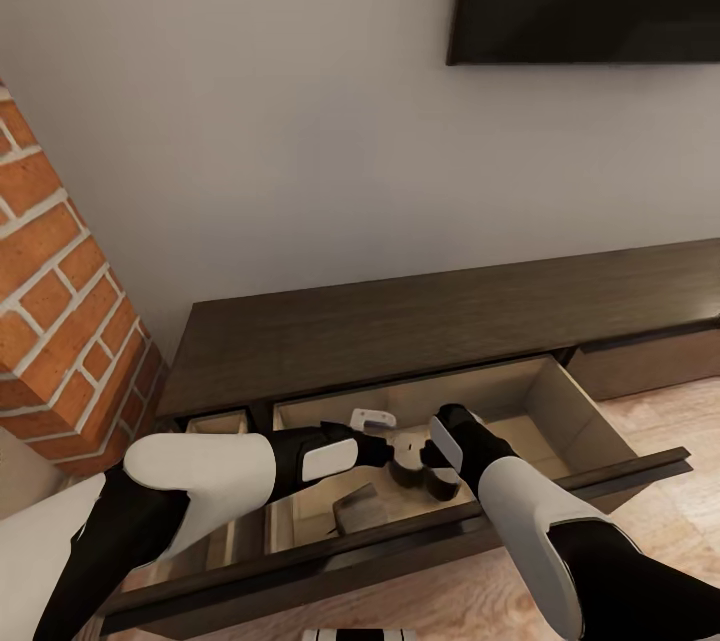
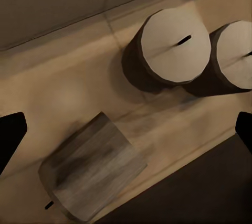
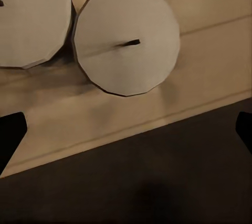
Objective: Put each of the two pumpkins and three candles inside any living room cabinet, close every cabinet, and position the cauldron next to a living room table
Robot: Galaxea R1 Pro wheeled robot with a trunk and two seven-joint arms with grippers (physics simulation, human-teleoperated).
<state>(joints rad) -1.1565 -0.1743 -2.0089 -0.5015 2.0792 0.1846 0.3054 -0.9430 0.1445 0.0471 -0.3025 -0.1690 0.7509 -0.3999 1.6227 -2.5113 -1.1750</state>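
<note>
**A:** Head view: both your arms reach into the cabinet's open drawer, the left gripper and right gripper close together.

**B:** Left wrist view: two candles stand touching and a third candle lies toppled; your fingers are spread, gripping nothing.

**A:** Right wrist view: fingers apart too. Candles look stowed; lift clear of the drawer's front edge before fetching pumpkins.

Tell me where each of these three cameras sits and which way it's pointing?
Head view: on the robot's head, looking down at the open drawer; both arms show.
Left wrist view: near the left gripper, aimed into the drawer at three candles; dark fingertips at the edges.
Right wrist view: near the right gripper, aimed into the drawer; fingertips at the edges.
Both wrist views share the two upright candles.
</note>
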